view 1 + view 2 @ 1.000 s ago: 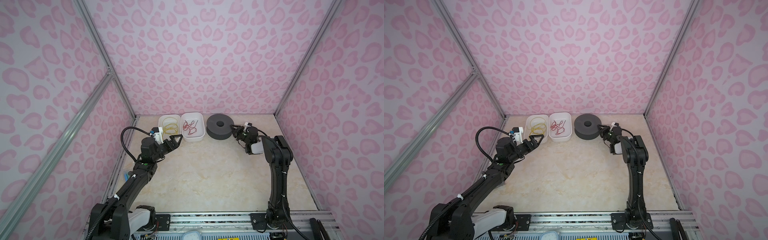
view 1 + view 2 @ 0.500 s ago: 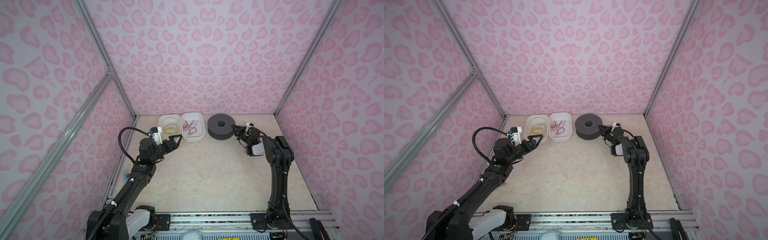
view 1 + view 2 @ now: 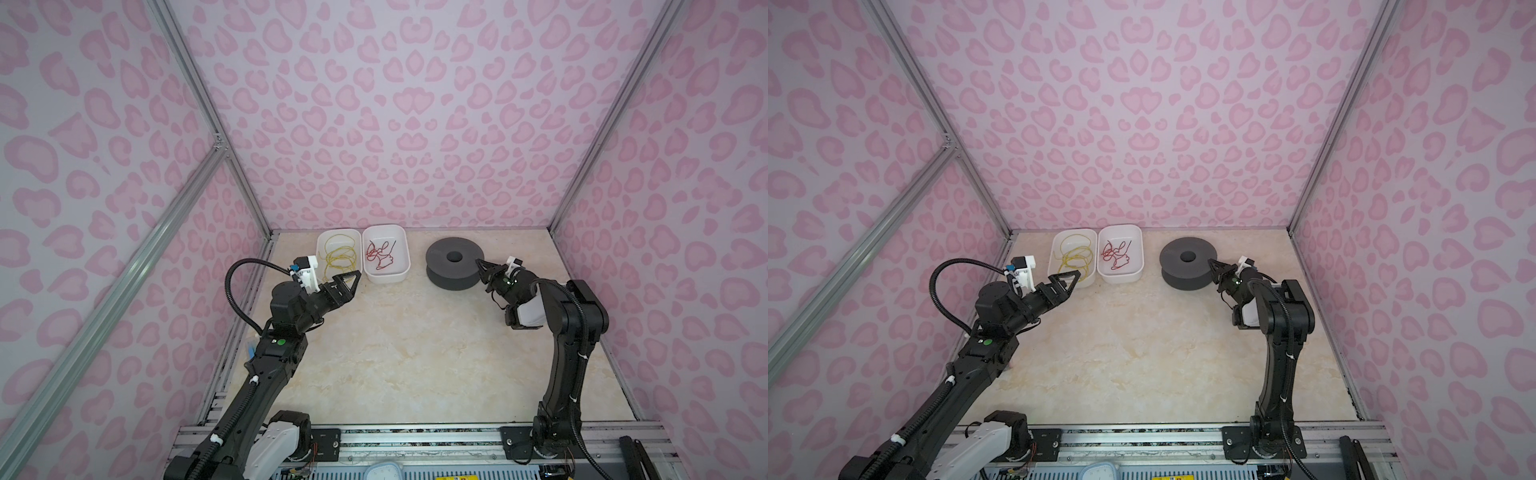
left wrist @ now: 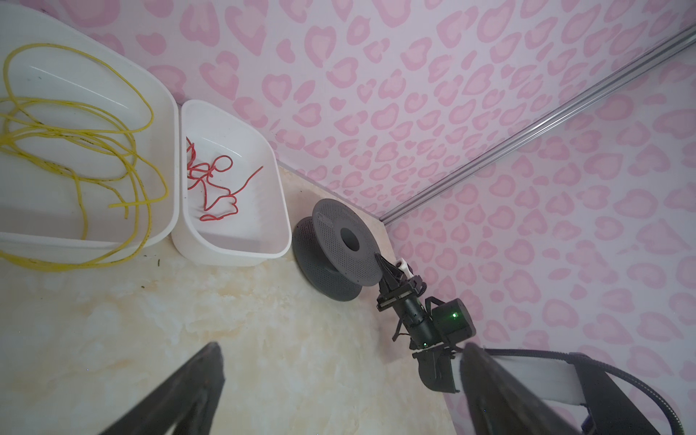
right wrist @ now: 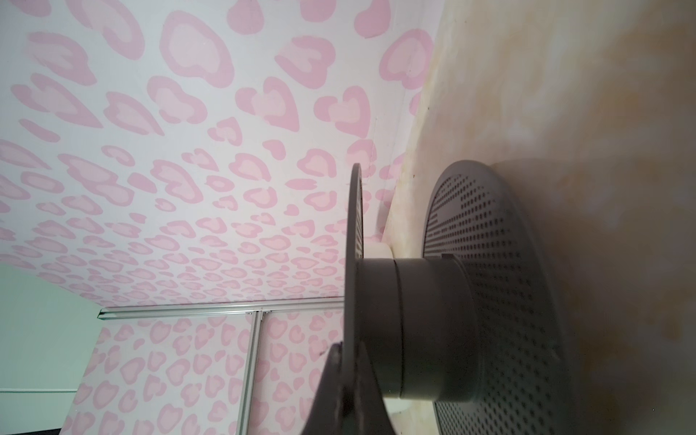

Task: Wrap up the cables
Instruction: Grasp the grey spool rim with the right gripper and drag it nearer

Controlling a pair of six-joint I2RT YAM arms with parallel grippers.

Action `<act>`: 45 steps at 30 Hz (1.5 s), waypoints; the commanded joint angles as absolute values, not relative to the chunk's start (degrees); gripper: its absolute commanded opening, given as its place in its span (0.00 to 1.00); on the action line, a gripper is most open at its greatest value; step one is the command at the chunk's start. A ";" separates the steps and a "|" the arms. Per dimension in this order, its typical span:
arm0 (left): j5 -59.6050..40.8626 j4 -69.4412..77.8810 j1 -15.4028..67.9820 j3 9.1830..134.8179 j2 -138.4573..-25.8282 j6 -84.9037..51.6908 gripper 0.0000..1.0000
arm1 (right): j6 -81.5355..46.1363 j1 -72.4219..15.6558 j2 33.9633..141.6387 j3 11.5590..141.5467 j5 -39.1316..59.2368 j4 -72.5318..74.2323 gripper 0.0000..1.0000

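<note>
The right pincer [image 3: 481,264] was clenched on the edge of the grey spool's [image 3: 440,253] upper disc. In the right wrist view the bare hub sat just beyond its tips. The spool was held just off the table [image 3: 395,340].

The left pincer [image 3: 350,281] was fully released and held nothing, poised at the near rim of a white tub [image 3: 338,231]. The yellow cables [image 3: 340,254] lay in loose loops inside that tub, off to the left of its tips. In the left wrist view one strand spilled over the rim onto the table. A second tub [image 3: 386,277], holding red wire [image 3: 380,257], sat between the two pincers.

The step looked like moving the spool while the left pincer waited. The right grip would need to stay firm so the spool neither tipped nor slid. The left pincer would do best to settle on a single strand near a free end, not the tangle. It should then close completely on so thin a wire and lift slowly, so that snagged loops did not drag the tub.
</note>
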State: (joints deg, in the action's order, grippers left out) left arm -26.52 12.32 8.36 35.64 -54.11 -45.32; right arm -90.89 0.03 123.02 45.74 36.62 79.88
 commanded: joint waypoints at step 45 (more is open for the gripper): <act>-29.45 11.25 8.43 38.09 -56.78 -44.15 0.98 | -84.41 -27.80 116.55 22.15 29.88 89.23 0.35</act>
